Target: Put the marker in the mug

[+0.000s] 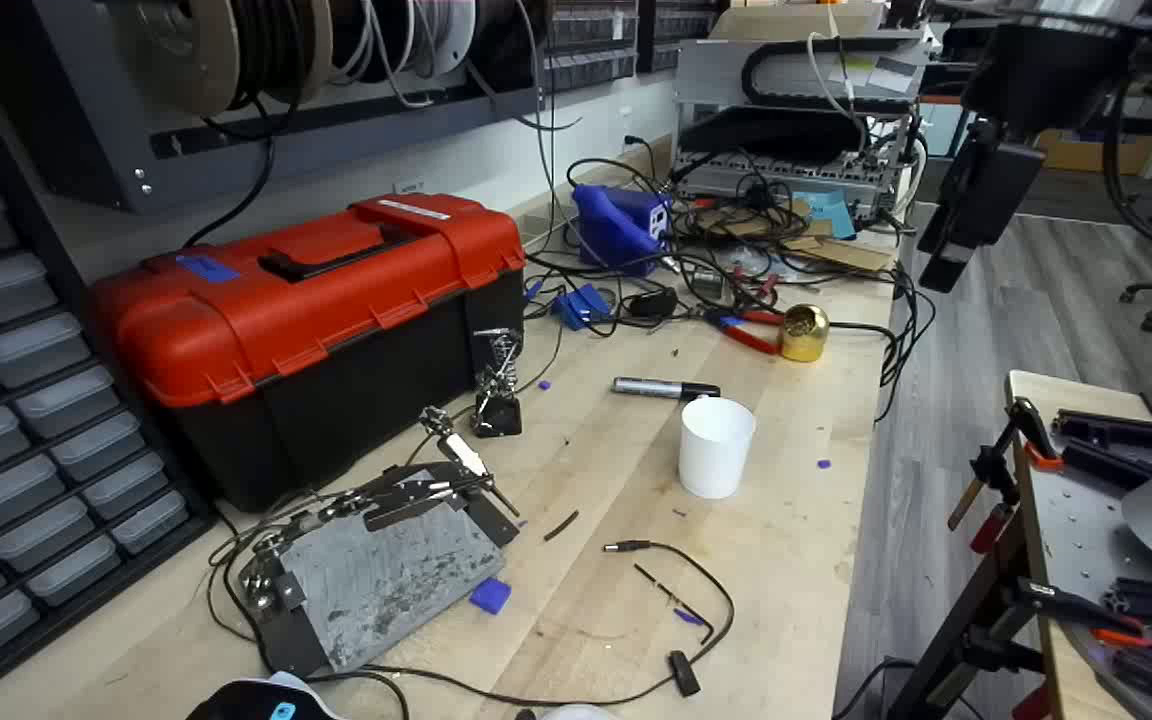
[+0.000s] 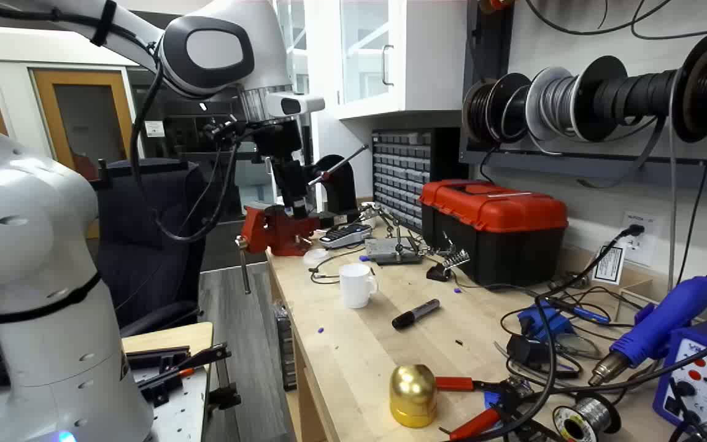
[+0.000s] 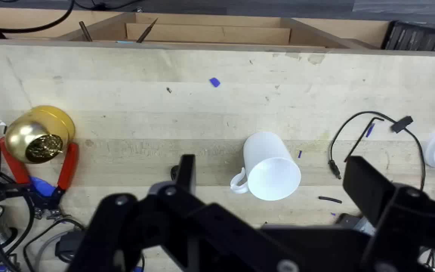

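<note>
Near the white mug (image 2: 354, 286) lies the marker (image 2: 416, 314), probably light, stiff and apt to roll; best gripped mid-barrel. The end effector (image 3: 270, 165) gapes wide, empty.

Grey floor (image 1: 1046, 300) runs beside a wooden workbench (image 1: 786, 580)

The pale wooden bench (image 1: 796, 590) carries an upright mug (image 1: 716, 450), marker (image 1: 664, 388), red-lidded toolbox (image 1: 336, 330) and golden dome (image 1: 800, 342).
</note>
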Tool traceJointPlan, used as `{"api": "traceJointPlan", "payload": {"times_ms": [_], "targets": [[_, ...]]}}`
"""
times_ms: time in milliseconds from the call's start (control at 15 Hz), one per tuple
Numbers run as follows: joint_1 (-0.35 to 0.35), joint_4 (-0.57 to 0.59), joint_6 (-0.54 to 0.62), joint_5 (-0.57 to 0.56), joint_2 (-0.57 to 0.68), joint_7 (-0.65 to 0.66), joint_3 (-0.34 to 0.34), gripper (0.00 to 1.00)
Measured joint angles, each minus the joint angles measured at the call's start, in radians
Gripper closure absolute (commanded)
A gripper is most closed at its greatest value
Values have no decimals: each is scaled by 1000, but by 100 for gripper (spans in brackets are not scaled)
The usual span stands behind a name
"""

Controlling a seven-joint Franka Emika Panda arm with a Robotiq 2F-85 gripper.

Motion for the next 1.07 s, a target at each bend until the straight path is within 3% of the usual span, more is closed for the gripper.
{"api": "traceJointPlan", "payload": {"times_ms": [1067], "targets": [[0,7,1,-1,19,-27,-9,0]]}}
